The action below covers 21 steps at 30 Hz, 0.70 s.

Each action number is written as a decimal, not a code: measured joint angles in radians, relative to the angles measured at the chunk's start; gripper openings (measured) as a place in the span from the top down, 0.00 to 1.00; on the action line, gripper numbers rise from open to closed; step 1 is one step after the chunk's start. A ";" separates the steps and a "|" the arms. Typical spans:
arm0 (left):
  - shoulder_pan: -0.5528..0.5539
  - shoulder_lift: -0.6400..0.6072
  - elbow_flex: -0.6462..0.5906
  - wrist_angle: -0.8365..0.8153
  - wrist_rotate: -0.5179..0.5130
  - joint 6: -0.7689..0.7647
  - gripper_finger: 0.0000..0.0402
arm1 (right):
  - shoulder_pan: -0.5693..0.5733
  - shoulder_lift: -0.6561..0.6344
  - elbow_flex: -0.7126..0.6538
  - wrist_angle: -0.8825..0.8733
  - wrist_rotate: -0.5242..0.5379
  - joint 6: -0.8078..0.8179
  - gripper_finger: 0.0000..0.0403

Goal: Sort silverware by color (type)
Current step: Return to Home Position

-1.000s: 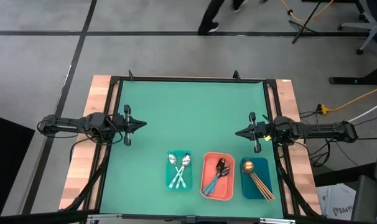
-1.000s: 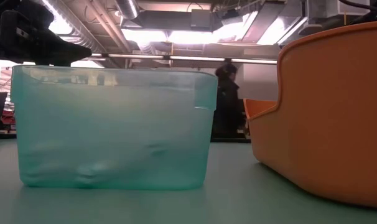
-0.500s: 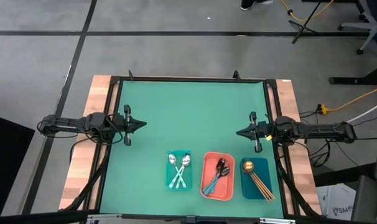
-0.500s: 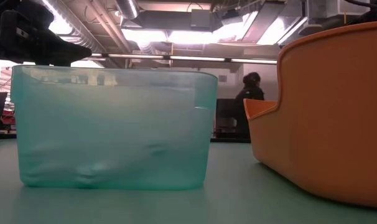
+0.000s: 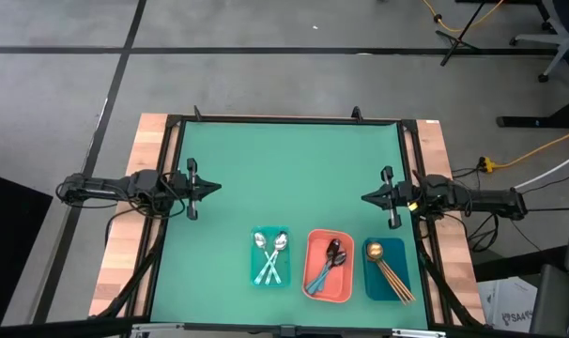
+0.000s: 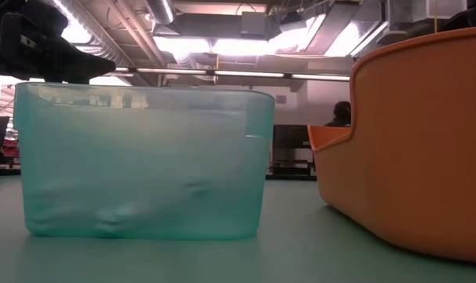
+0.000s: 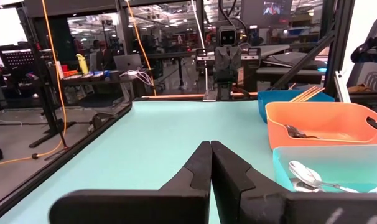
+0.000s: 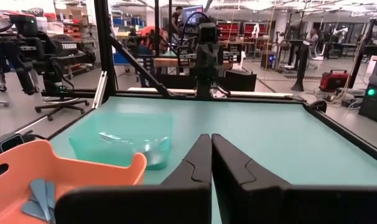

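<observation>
All the spoons lie in three trays near the table's near edge. Silver spoons with light-teal handles [image 5: 270,255] rest in the teal tray [image 5: 256,272]. Dark spoons with bluish handles [image 5: 329,258] rest in the coral tray [image 5: 313,282]. Gold-copper spoons with brown handles [image 5: 388,269] rest in the dark blue tray [image 5: 371,286]. My left gripper [image 5: 212,186] [image 7: 210,143] hovers shut at the table's left side, pointing right. My right gripper [image 5: 364,198] [image 8: 211,135] hovers shut at the right side, pointing left. Both are well clear of the trays.
The low view looks across the table past the teal tray's wall [image 6: 144,161] and the coral tray's wall [image 6: 426,149]. Open green mat [image 5: 289,169] spreads between the arms and toward the far edge. A black frame rail [image 5: 284,120] borders the table. A person [image 6: 342,114] stands in the room behind.
My right gripper has drawn back a little toward the table's right edge, still shut. The left arm has kept still and the spoons have not moved. In the room behind, a person has walked across to the right.
</observation>
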 joint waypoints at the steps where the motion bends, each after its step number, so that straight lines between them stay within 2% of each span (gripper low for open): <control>1: 0.000 0.000 0.000 0.000 0.000 0.000 1.00 | 0.000 0.000 0.000 -0.001 0.001 0.003 1.00; 11: 0.000 0.000 0.000 0.000 0.000 0.000 1.00 | 0.000 0.000 0.000 -0.003 0.003 0.005 1.00; 18: 0.000 0.000 0.000 0.000 0.000 0.000 1.00 | 0.000 0.013 0.001 -0.015 0.095 0.034 1.00; 21: 0.000 0.000 0.000 0.000 0.000 0.000 1.00 | 0.000 0.016 0.001 -0.015 0.097 0.033 1.00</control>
